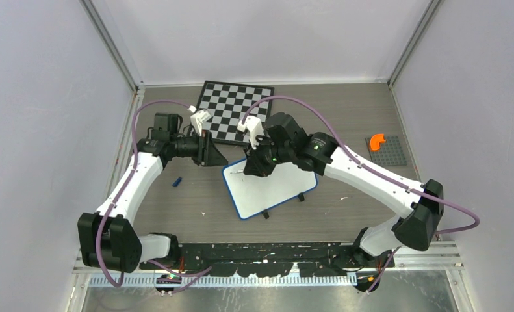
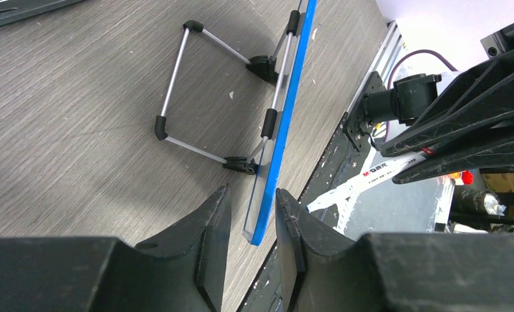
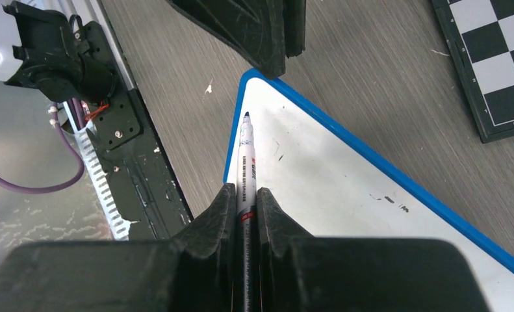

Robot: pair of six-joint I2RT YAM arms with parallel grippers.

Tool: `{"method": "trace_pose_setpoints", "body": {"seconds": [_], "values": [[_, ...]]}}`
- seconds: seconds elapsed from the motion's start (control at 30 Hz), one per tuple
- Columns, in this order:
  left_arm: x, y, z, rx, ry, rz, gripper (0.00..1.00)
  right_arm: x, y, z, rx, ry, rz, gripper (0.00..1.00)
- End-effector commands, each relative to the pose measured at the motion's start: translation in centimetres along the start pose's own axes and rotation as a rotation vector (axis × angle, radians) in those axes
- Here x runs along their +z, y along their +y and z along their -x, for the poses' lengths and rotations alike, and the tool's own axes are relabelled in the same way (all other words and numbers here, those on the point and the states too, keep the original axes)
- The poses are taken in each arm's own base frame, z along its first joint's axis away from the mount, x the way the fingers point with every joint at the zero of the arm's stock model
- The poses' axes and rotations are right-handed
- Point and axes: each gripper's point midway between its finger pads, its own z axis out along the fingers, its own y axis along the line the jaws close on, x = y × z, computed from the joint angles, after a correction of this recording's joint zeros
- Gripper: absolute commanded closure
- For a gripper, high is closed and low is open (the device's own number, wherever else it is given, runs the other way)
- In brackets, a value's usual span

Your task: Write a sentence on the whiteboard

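Observation:
The whiteboard (image 1: pixel 273 190) lies tilted at the table's middle, white with a blue rim and black feet. No sentence shows on it, only a few dark specks (image 3: pixel 387 198). My right gripper (image 1: pixel 251 166) is shut on a white marker (image 3: pixel 246 156). Its dark tip hangs over the board's corner in the right wrist view (image 3: pixel 319 175). My left gripper (image 1: pixel 219 157) is at the board's far left corner. In the left wrist view its fingers (image 2: pixel 253 192) straddle the blue rim (image 2: pixel 281 130), with a gap on each side.
A checkered chessboard (image 1: pixel 236 109) lies just behind the whiteboard. A small blue cap (image 1: pixel 177 182) lies left of the board. An orange piece (image 1: pixel 375 141) sits on a grey plate (image 1: pixel 392 153) at the right. The board's wire stand (image 2: pixel 176 84) shows underneath.

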Motion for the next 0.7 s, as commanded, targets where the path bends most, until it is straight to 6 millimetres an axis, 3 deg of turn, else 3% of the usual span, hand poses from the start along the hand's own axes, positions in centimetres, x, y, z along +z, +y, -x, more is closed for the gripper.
{"method": "trace_pose_setpoints", "body": {"seconds": [0.0,0.3,0.67], "values": [[0.2,-0.6,0.2,0.008,-0.006,-0.045,0.67,-0.3,0.2,2.8,-0.02,-0.075,-0.009,1.0],[0.6,-0.6,-0.3,0.014,0.02,-0.056,0.65,0.2,0.1,2.9,-0.013,-0.069,-0.01,1.0],[0.9,-0.5,-0.7,0.017,0.038,-0.059,0.74,0.9,-0.2,2.9,-0.015,-0.057,-0.016,1.0]]}}
